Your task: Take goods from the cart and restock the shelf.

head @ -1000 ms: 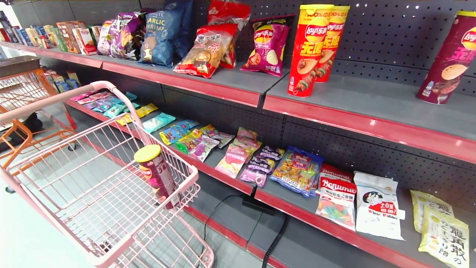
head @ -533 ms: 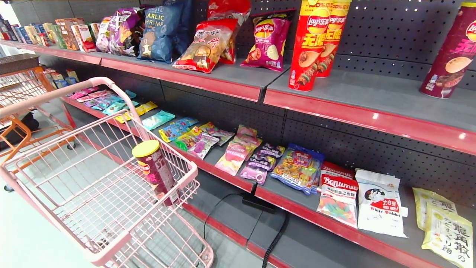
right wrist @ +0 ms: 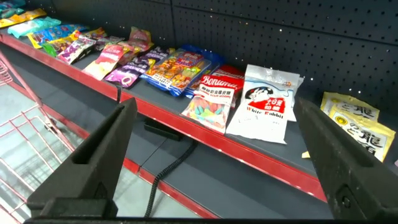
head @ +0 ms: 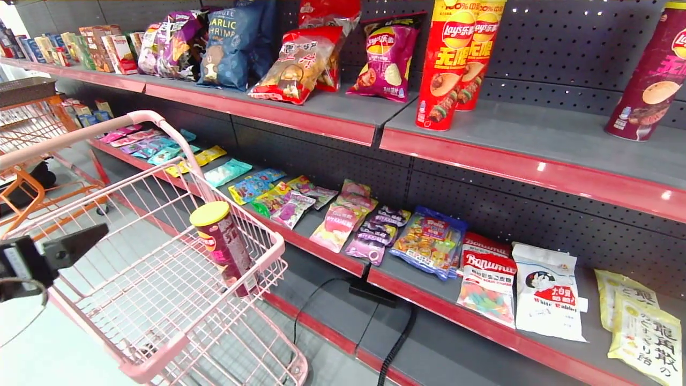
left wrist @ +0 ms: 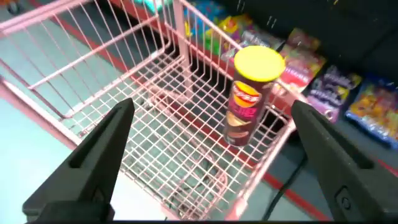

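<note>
the left pincer hangs over the pink cart with its jaws spread wide and nothing between them. in the head view it sits at the cart's near left side, well apart from the goods inside. the one item in the cart is a maroon chip can with a yellow lid. it stands almost upright (leaning a touch) on the wire floor, against the basket's corner nearest the shelf. in the left wrist view the can shows between the two black fingers but farther off, not touched by either.

the right pincer is likewise wide open and empty. it points at the lower shelf board, where candy bags lie flat in a row, with a white sweet bag and yellow packets further along.

on the upper board, two tall red chip cans stand upright, one right behind the other. another maroon can stands well apart from them towards the right, with bare grey board between. crisp bags lean against the pegboard to the left of the red cans.

a black cable trails on the floor under the lower board, and an orange cart stands beyond the pink one.
</note>
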